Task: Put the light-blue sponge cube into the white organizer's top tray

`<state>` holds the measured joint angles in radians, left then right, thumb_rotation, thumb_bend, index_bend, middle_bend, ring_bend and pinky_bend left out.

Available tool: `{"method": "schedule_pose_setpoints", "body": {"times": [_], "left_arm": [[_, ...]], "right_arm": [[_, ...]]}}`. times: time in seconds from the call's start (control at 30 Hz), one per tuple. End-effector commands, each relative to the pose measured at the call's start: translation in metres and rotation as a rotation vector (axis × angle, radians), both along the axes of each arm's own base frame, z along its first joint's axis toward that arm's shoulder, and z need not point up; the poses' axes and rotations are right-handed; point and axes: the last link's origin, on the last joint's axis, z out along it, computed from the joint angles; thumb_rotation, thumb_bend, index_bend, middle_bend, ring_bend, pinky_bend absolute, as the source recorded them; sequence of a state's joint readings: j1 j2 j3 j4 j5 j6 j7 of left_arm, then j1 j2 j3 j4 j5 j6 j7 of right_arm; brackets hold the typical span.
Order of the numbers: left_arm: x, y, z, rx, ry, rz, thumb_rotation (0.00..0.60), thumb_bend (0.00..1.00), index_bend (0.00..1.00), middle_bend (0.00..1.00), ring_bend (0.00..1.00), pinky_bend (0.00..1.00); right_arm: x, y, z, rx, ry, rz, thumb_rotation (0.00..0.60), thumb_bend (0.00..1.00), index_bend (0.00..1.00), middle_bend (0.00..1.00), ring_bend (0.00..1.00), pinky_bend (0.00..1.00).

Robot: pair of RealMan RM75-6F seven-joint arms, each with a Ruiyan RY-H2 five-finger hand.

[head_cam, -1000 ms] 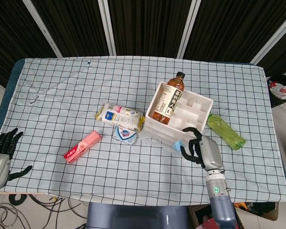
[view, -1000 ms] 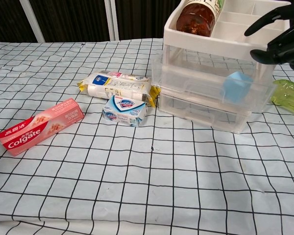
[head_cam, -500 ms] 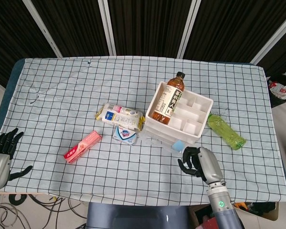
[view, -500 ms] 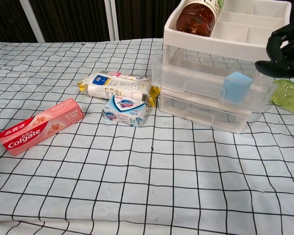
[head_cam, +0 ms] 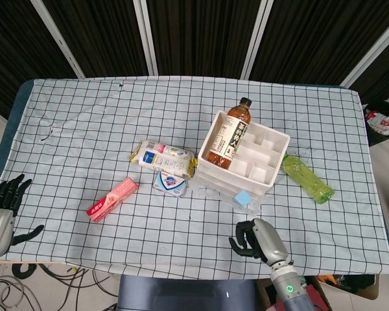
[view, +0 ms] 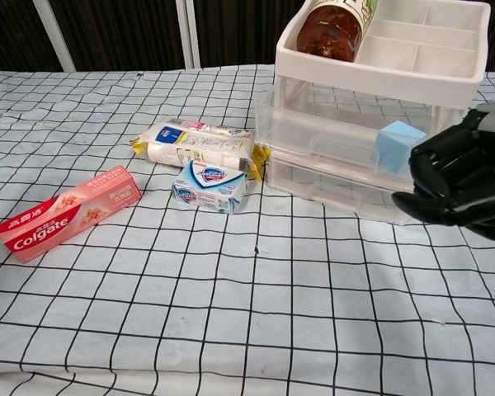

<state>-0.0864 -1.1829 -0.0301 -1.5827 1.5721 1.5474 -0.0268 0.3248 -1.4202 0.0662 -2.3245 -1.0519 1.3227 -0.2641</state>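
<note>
- On the checked white tablecloth (head_cam: 84, 116), right of centre, stands the white plastic organizer (head_cam: 243, 162) with its clear drawers below and a divided top tray (head_cam: 262, 150).
- A brown tea bottle with a dark cap (head_cam: 231, 135) lies tilted in the tray's left compartment, its neck sticking out past the far rim.
- The light-blue sponge cube (head_cam: 243, 197) sits outside the tray, at the organizer's near lower corner; in the chest view the sponge cube (view: 393, 146) shows inside the pulled-out upper clear drawer (view: 338, 157). No hand touches it.
- The right hand (head_cam: 255, 238) hovers over the cloth near the table's front edge, nearer the camera than the sponge and apart from it. Its dark fingers (view: 433, 169) are curled inward and nothing is in them.
- The left hand (head_cam: 1, 206) hangs over the table's left front corner, fingers spread, holding nothing.
- A green plastic bottle (head_cam: 307, 178) lies on its side just right of the organizer.
- Left of the organizer lies a white and yellow packet (head_cam: 163, 156), with a small white and blue soap box (head_cam: 170, 183) just in front of it.
- Further left, a pink Colgate toothpaste carton (head_cam: 112, 198) lies at an angle, apart from the rest.
</note>
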Motion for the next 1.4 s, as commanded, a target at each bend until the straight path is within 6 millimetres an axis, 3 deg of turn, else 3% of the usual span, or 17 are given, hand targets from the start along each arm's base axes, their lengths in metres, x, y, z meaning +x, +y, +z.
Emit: {"method": "schedule_pose_setpoints", "body": {"times": [0.03,0.9,1.4], "left_arm": [[0.0,0.0,0.0,-0.001,-0.001,0.001,0.6,0.06,0.0,0.0,0.0,0.0],[-0.002,0.003,0.0,-0.005,-0.011,0.02,0.6,0.06,0.0,0.0,0.0,0.0],[-0.002,0.005,0.001,-0.001,-0.018,0.026,0.6,0.06,0.0,0.0,0.0,0.0]], "right_arm": [[0.004,-0.001,-0.009,0.018,-0.004,0.008,0.6,0.35,0.79,0.8,0.84,0.8],[0.045,-0.029,-0.067,0.068,-0.054,0.017,0.6,0.35,0.79,0.8,0.84,0.8],[0.05,-0.059,-0.079,0.038,-0.038,-0.029,0.6,0.35,0.79,0.8,0.84,0.8]]}}
